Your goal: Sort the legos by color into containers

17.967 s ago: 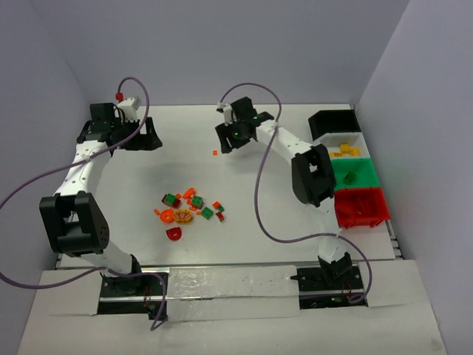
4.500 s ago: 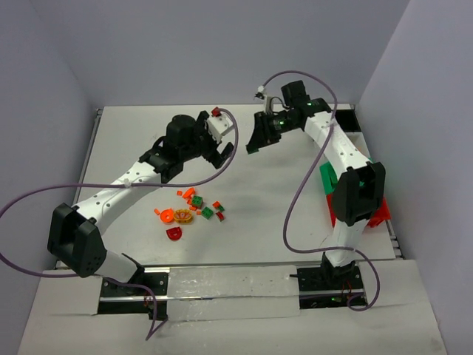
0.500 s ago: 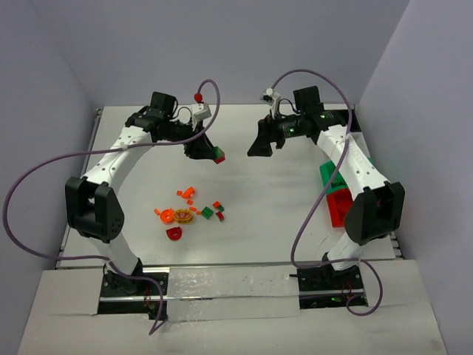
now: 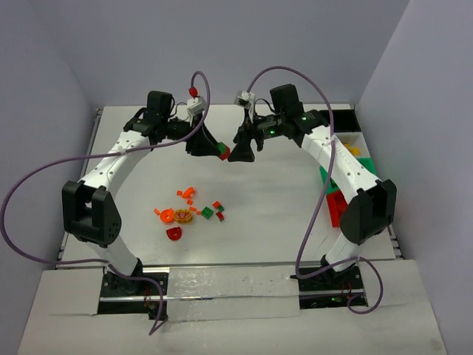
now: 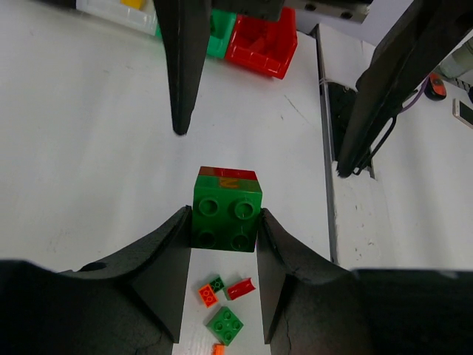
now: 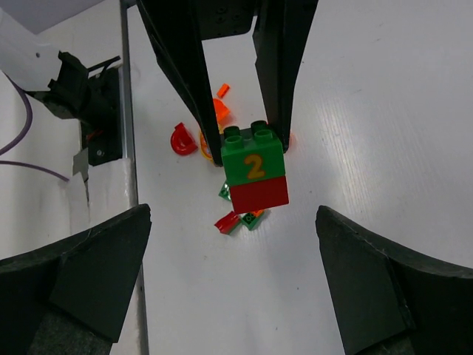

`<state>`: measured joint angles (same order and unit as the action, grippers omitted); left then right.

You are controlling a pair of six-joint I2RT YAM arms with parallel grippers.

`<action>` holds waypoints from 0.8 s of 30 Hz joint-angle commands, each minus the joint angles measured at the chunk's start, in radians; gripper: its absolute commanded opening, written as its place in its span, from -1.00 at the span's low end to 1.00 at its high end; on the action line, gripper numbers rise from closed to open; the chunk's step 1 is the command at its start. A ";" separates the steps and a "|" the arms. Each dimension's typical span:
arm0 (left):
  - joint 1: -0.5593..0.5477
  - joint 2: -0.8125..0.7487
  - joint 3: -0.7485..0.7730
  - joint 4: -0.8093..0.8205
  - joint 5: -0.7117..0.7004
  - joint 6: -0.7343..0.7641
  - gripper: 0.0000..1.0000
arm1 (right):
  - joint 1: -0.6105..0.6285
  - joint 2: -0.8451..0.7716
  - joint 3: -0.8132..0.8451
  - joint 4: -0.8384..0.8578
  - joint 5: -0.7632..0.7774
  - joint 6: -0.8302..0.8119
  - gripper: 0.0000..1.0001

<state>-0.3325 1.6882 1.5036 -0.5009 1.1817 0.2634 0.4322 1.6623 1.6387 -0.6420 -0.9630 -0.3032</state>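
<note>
My left gripper is shut on a stacked pair of legos, a green brick with a yellow "2" on top of a red one, held above the table's middle back. My right gripper faces it closely, wide open, its fingers apart on either side and short of the block. Several small loose legos in red, green and orange lie on the table below. The containers stand at the right edge: red bin, green bin and white bin, partly hidden by the right arm.
Purple cables loop from both arms over the table. A black bin sits at the back right corner. White walls close in the left, back and right. The metal rail with the arm bases runs along the near edge.
The right gripper has swung left to face the left gripper's block and opened wider. The left gripper shifted right and closed on the green-and-red block.
</note>
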 commanded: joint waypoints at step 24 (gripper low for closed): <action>-0.013 -0.086 -0.006 0.165 0.054 -0.109 -1.00 | 0.069 0.037 0.106 -0.022 0.028 -0.142 0.67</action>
<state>-0.3408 1.6485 1.4994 -0.3883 1.2037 0.1657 0.4895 1.6920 1.7096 -0.6469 -0.9481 -0.4061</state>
